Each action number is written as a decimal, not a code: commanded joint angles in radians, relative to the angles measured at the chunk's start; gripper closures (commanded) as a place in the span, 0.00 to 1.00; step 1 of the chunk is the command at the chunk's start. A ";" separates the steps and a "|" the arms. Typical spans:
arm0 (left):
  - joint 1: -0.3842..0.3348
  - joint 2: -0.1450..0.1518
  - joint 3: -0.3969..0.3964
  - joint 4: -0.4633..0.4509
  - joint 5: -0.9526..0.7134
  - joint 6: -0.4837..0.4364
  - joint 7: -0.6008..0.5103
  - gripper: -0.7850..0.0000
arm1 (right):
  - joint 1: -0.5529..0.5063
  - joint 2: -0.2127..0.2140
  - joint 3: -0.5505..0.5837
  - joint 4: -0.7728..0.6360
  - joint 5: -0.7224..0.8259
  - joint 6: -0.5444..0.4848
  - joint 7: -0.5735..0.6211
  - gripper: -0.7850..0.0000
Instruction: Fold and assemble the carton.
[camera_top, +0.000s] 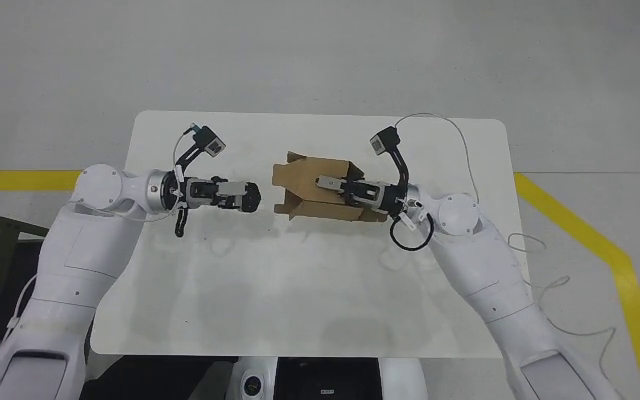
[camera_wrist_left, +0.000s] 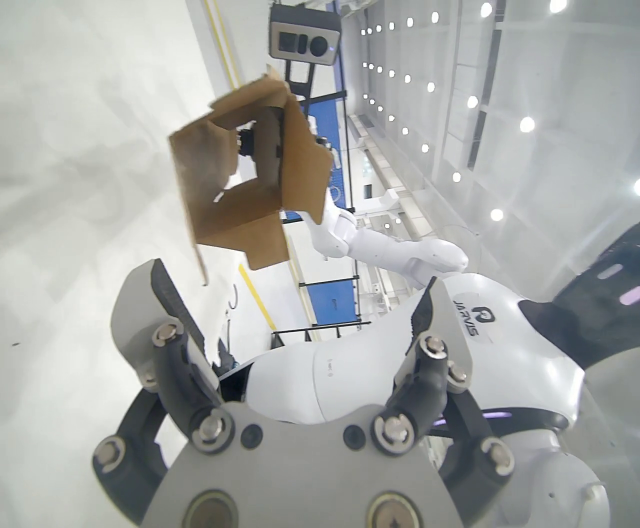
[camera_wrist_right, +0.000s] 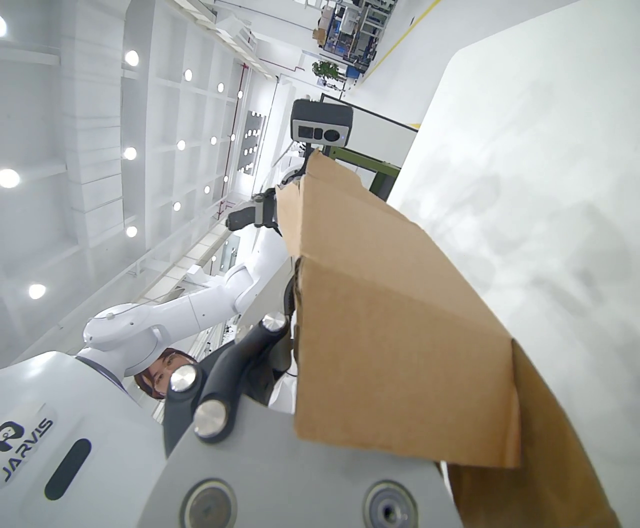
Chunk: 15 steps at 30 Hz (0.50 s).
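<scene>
Clamped in the right gripper (camera_top: 328, 184) by the top panel of the brown carton (camera_top: 318, 207), one finger over the panel, one inside; held over the middle of the white table (camera_top: 300, 300), open end and loose flaps turned toward the left gripper (camera_top: 255, 196); spread wide there, empty, near the flaps, not touching.

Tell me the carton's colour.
Plain brown, with no pattern. The carton shows best in the left wrist view.
</scene>
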 joint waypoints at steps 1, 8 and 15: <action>0.008 0.001 0.000 0.005 0.050 -0.012 0.029 0.00 | -0.005 0.002 0.006 -0.012 0.002 0.005 0.005 1.00; 0.014 0.002 0.005 0.031 0.130 -0.019 0.085 0.00 | -0.014 0.005 0.016 -0.045 0.017 0.011 0.023 1.00; 0.007 -0.004 0.042 0.040 0.222 -0.033 0.117 0.00 | -0.007 -0.001 -0.003 -0.054 0.039 0.001 0.028 1.00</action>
